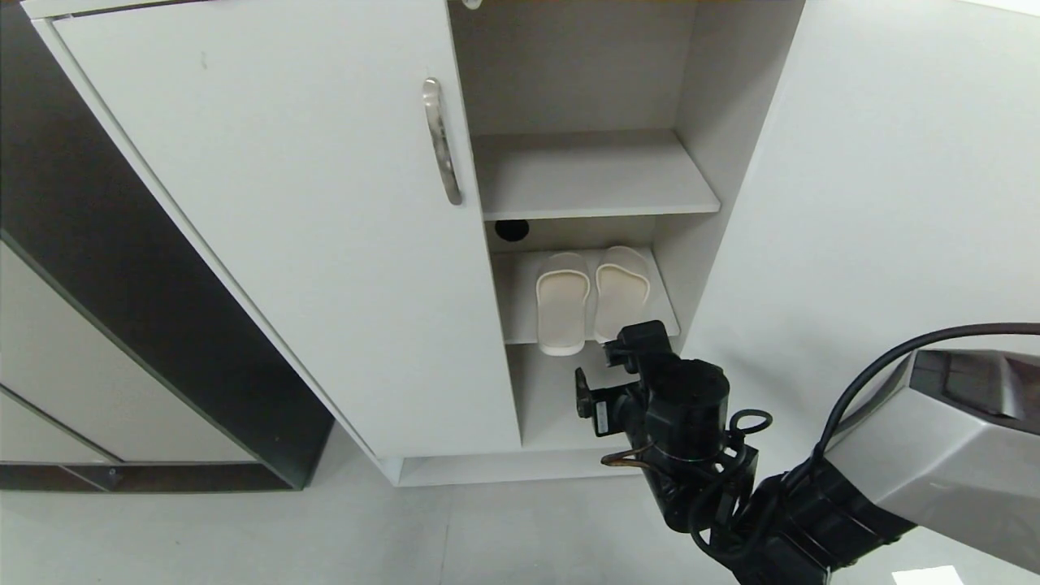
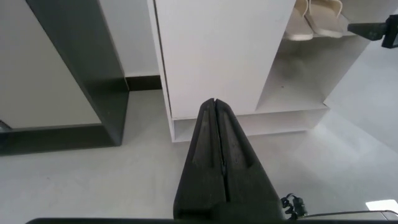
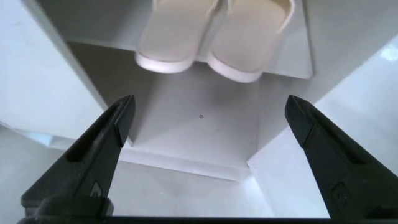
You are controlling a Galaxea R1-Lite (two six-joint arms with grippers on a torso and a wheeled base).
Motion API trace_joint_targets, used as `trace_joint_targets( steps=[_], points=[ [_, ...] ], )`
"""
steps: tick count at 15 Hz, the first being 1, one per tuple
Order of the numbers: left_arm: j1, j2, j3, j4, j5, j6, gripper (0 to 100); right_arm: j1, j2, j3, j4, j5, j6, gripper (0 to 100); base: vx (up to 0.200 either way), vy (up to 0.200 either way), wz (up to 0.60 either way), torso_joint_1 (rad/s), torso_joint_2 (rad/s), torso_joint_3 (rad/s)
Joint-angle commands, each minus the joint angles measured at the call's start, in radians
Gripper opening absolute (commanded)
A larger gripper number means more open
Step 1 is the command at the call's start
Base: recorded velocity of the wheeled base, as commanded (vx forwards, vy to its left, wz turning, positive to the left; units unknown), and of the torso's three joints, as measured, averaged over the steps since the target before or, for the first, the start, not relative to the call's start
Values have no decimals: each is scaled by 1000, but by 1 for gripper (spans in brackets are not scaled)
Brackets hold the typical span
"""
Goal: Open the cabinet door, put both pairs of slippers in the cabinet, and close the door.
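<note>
Slippers (image 3: 177, 31) toes cut off at frame edge; cabinet door (image 2: 211, 56) upper part cropped

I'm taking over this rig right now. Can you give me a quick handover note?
Right tool: open, empty, in front of the cabinet, just below the middle shelf.
Left tool: shut, empty, held back from the cabinet.
Things: one pair of slippers side by side on that shelf; door open.
Done: door opened, first pair in.
Left: second pair in, then close the door.
</note>
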Motion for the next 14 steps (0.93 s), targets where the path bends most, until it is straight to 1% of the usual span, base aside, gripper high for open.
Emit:
trace_joint_targets(
  steps=[1, 5, 14],
  points=[
    [0, 1, 0, 0, 0, -1, 0, 2, -10, 6, -1, 0, 0, 100, 0, 0, 0, 0, 0, 0],
    [0, 1, 0, 0, 0, -1, 0, 2, -19, 15, -3, 0, 1, 100, 0, 0, 0, 0, 0, 0],
    [0, 1, 0, 0, 3, -2, 0, 0, -20, 34, -3, 2, 1, 100, 0, 0, 0, 2, 2, 189]
  ],
)
